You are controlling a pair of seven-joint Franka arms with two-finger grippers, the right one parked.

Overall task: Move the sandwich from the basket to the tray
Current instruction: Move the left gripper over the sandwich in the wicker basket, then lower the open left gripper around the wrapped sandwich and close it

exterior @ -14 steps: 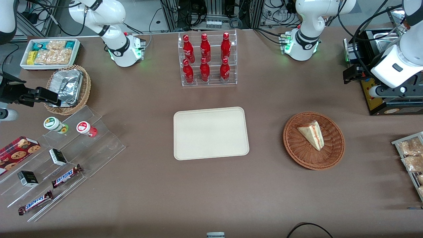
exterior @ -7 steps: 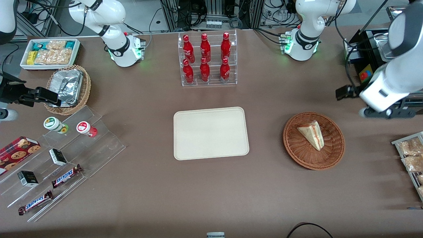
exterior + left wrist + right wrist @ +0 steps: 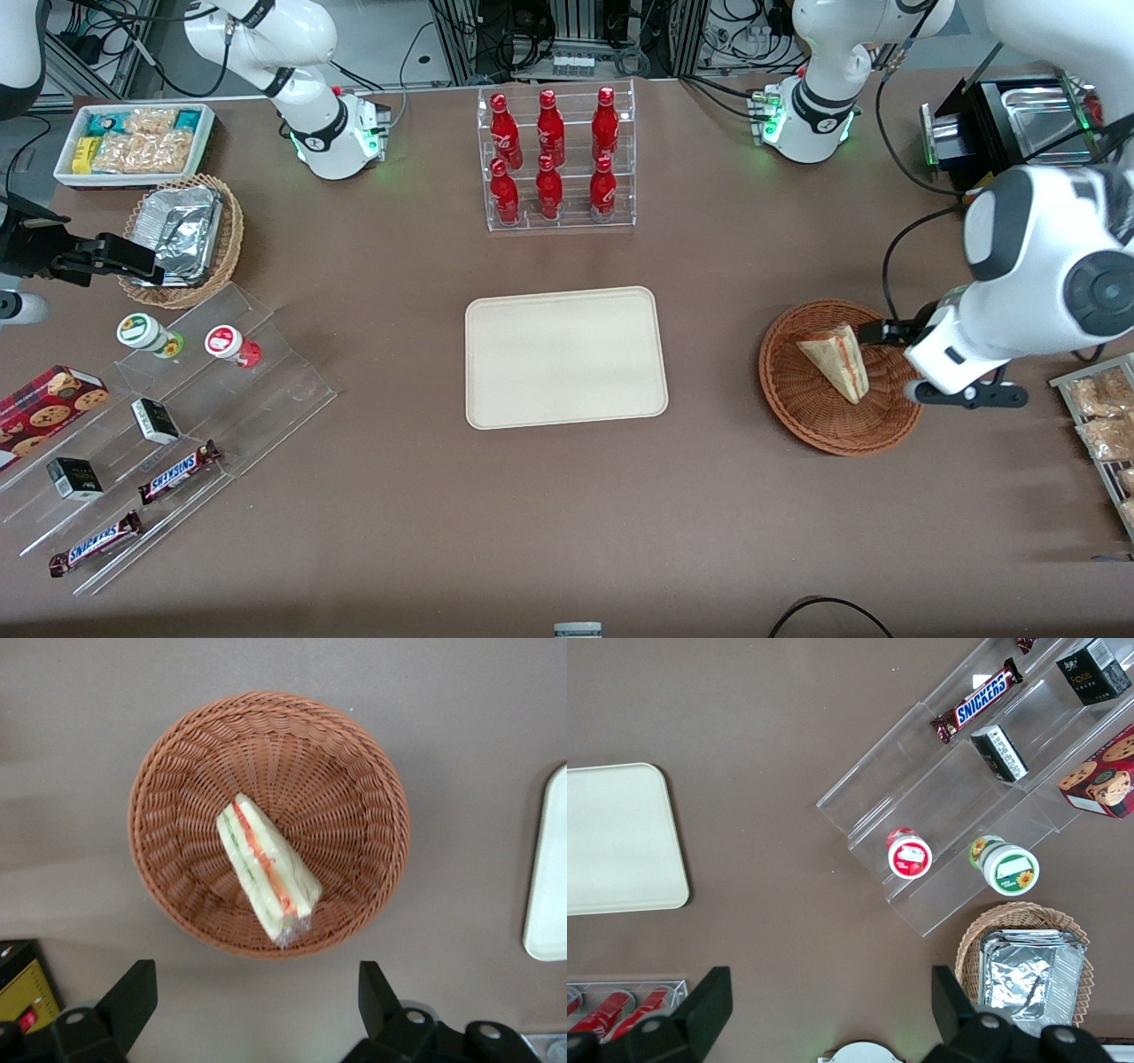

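Note:
The sandwich, a pale wedge with a red and green filling edge, lies in the round reddish-brown basket, and the left wrist view shows it lying across the basket's weave. My left gripper hangs above the basket's rim toward the working arm's end. It is open wide, with nothing between the fingers and bare table under them, just outside the rim. The cream tray lies flat beside the basket, toward the parked arm's end; one edge of it shows from the wrist.
A clear rack of red bottles stands farther from the front camera than the tray. Snack packets on a rack lie at the working arm's end, with a black and metal appliance farther back. Stepped acrylic shelves and a foil-filled basket fill the parked arm's end.
The left arm has swung from the appliance at the table's end toward the front camera and the basket. Its gripper now hangs over the basket's rim. The sandwich has not moved.

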